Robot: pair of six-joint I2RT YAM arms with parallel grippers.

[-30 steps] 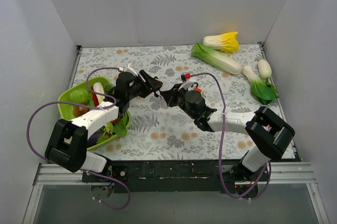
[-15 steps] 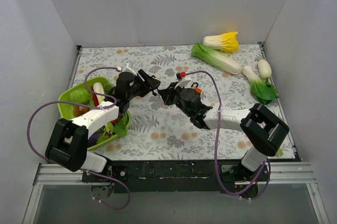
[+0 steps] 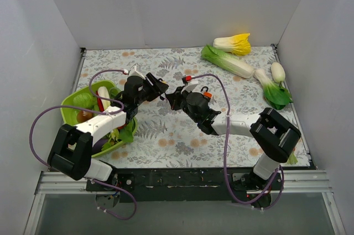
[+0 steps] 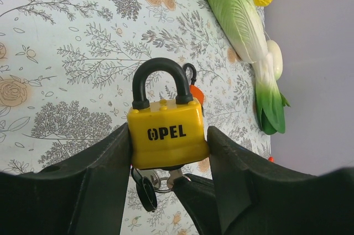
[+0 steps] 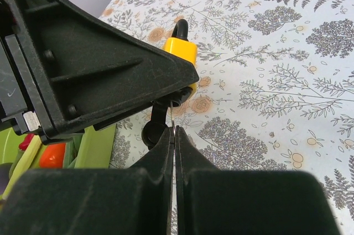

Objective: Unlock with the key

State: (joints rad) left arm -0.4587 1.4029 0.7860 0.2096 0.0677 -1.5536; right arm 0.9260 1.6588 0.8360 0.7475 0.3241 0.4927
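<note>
My left gripper (image 4: 168,135) is shut on the sides of a yellow padlock (image 4: 166,132) marked OPEL, held above the table with its black shackle closed. The key (image 4: 172,178) sits at the padlock's underside, with a spare black-headed key (image 4: 146,195) hanging from its ring. My right gripper (image 5: 173,130) is shut on the key (image 5: 172,120), whose thin silver blade points up at the bottom of the yellow padlock (image 5: 181,50). In the top view the left gripper (image 3: 162,92) and the right gripper (image 3: 170,98) meet at mid-table. An orange padlock (image 3: 206,94) lies behind them.
A green bowl (image 3: 72,108) of toy vegetables stands at the left, under my left arm. A napa cabbage (image 3: 227,61), a yellow-leaved cabbage (image 3: 233,42), a white radish (image 3: 277,71) and a bok choy (image 3: 272,88) lie at the back right. White walls enclose the table.
My right gripper has moved a little left and back. The left arm has barely shifted.
</note>
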